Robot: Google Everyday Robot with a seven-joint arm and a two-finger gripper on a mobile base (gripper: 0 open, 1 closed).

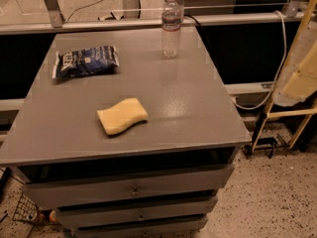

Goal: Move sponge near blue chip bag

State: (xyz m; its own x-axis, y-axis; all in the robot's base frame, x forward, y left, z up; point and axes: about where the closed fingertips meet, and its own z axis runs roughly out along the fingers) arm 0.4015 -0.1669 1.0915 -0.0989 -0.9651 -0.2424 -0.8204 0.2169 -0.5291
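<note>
Yellow sponge (122,116) lies well apart from jaws at right edge.

The grey worktop (198,108) carries three items: blue chip bag (85,61) near the far-left corner, water bottle (171,26) at the far edge, sponge (122,116) toward the near edge, left of centre. The end effector (296,78) hangs beyond the right edge.
</note>
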